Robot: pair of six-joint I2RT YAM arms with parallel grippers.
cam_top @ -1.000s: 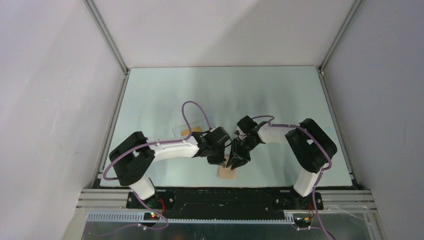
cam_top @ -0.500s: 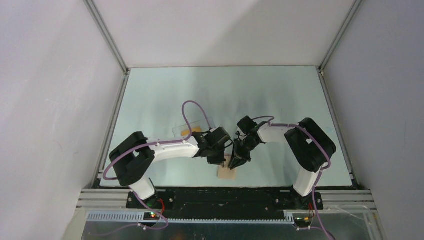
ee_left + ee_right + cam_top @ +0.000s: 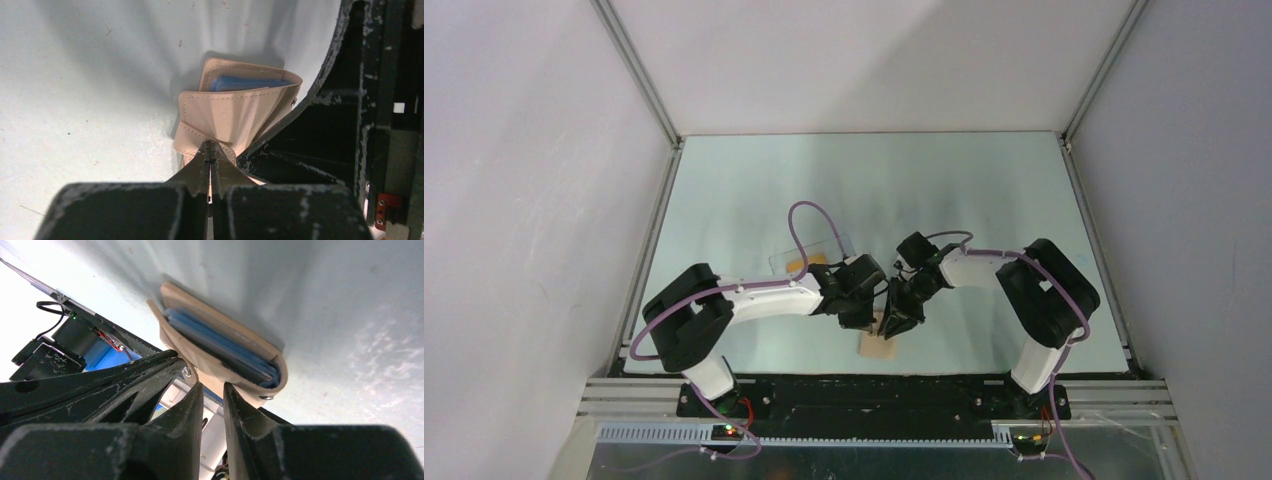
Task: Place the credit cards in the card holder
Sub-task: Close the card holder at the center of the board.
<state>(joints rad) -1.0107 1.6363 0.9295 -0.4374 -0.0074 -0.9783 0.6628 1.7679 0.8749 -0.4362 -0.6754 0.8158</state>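
The tan card holder [image 3: 879, 346] lies near the table's front edge, partly open, with blue pockets [image 3: 248, 82] showing inside. My left gripper [image 3: 860, 322] is shut on the near flap of the card holder [image 3: 235, 115], its jaws [image 3: 210, 147] pressed together on the leather. My right gripper [image 3: 895, 324] meets it from the right. Its fingertips [image 3: 212, 387] hold a narrow gap with the snap flap of the card holder [image 3: 220, 365] between them. An orange credit card [image 3: 796, 265] shows inside a clear box behind the left arm. No card shows in the wrist views.
The clear plastic box [image 3: 812, 253] lies on the pale green table behind the left wrist. The black base rail [image 3: 874, 392] runs just in front of the card holder. The enclosure's white walls stand on three sides.
My right gripper has closed slightly over the card holder. The left arm and the card holder have hardly moved.
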